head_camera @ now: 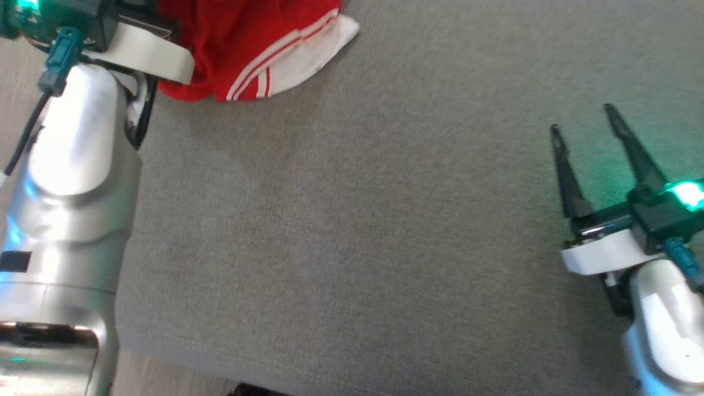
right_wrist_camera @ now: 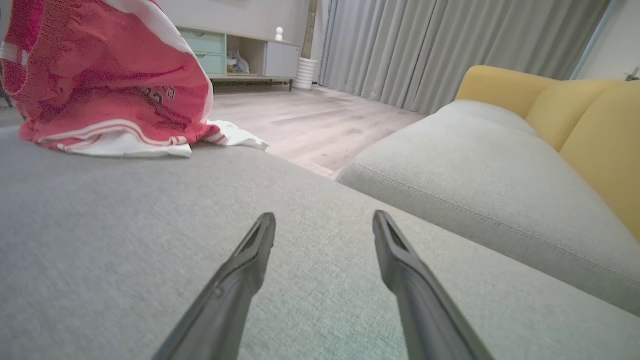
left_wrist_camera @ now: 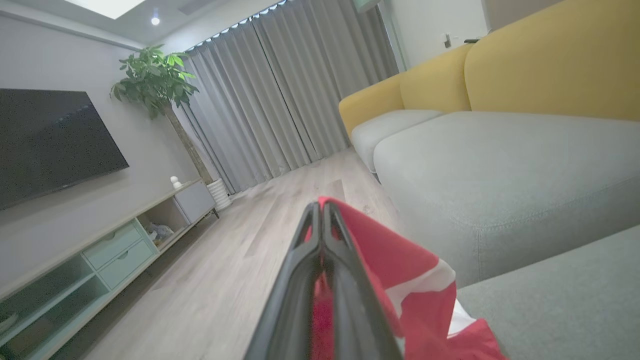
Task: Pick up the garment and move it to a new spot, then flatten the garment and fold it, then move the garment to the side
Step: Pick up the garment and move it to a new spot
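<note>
My left gripper (left_wrist_camera: 320, 207) is pinched tight on a fold of the red-and-white garment (head_camera: 247, 49), which bunches at the far left of the grey cushion (head_camera: 357, 220), hem resting on it. My right gripper (head_camera: 582, 118) stands wide and empty, well apart. The cloth looks light, soft and limp. From 1 grip it will likely sag, so I judge a 2nd hold at the striped hem best.

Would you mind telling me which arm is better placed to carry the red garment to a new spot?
Left. The left arm has its jaws shut on the red garment; the right arm holds its jaws open over the bare grey cushion, apart from the cloth.
</note>
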